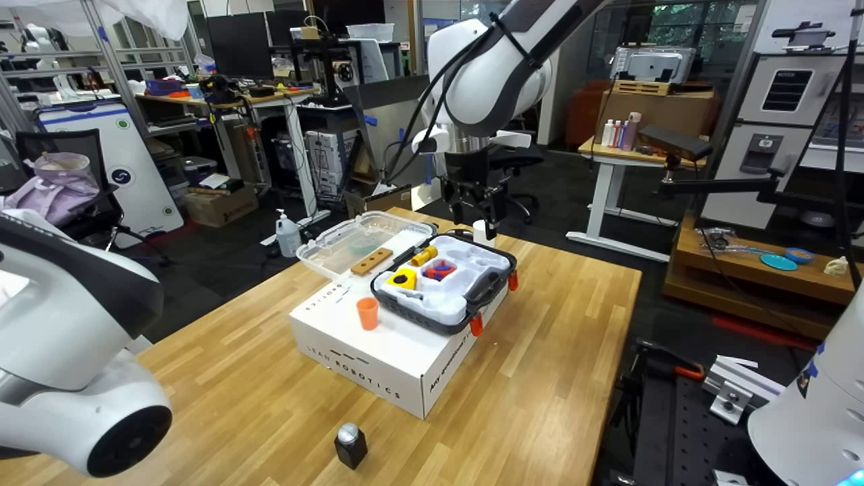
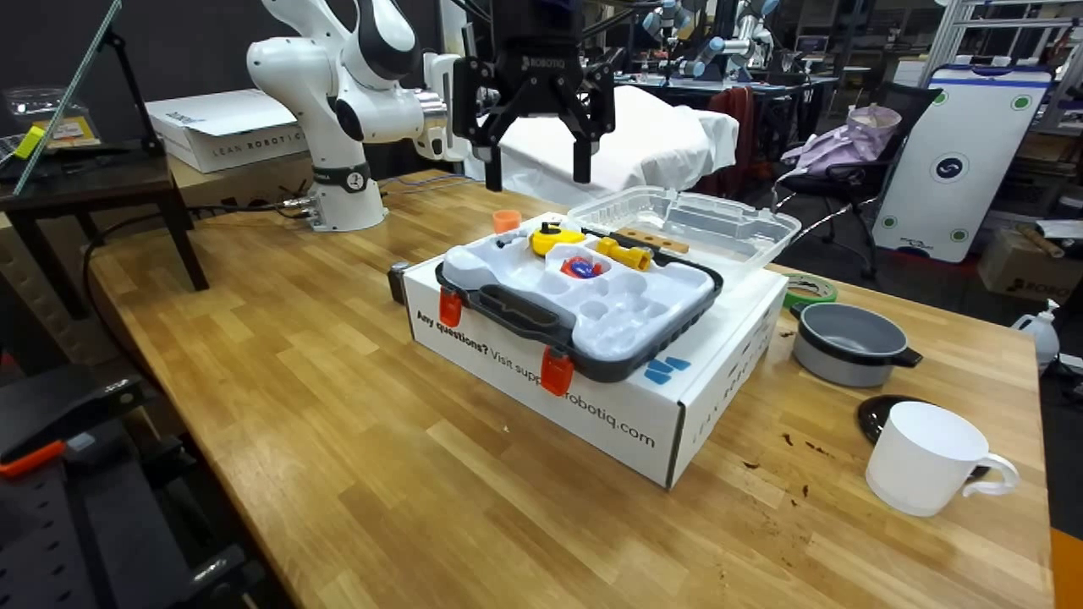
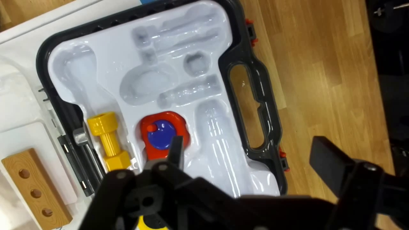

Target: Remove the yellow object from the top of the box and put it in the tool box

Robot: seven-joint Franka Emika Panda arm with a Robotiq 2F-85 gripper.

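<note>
The tool box (image 1: 418, 319) (image 2: 525, 315) (image 3: 260, 86) lies open on the white carton box (image 1: 337, 320) (image 2: 541, 389) (image 3: 19, 51), clear lid folded back. A yellow bolt-shaped piece (image 1: 424, 256) (image 2: 623, 253) (image 3: 110, 142), which fits the yellow object, lies in its tray. A yellow tape measure (image 1: 403, 279) (image 2: 554, 238) and a red-blue piece (image 1: 439, 270) (image 2: 582, 267) (image 3: 163, 118) are also inside. A yellow-brown strip with holes (image 1: 372, 261) (image 2: 652, 240) (image 3: 36, 190) lies beside the hinge, on the lid side. My gripper (image 1: 476, 212) (image 2: 538, 169) (image 3: 247, 156) is open and empty, above the tool box.
An orange cup (image 1: 368, 313) (image 2: 506, 222) stands on the carton. A small dark bottle (image 1: 351, 445) stands on the table. A grey pot (image 2: 850, 342), green tape roll (image 2: 810, 289) and white mug (image 2: 926, 457) stand beyond the carton. A second robot arm (image 1: 81, 337) (image 2: 338, 110) is at the table.
</note>
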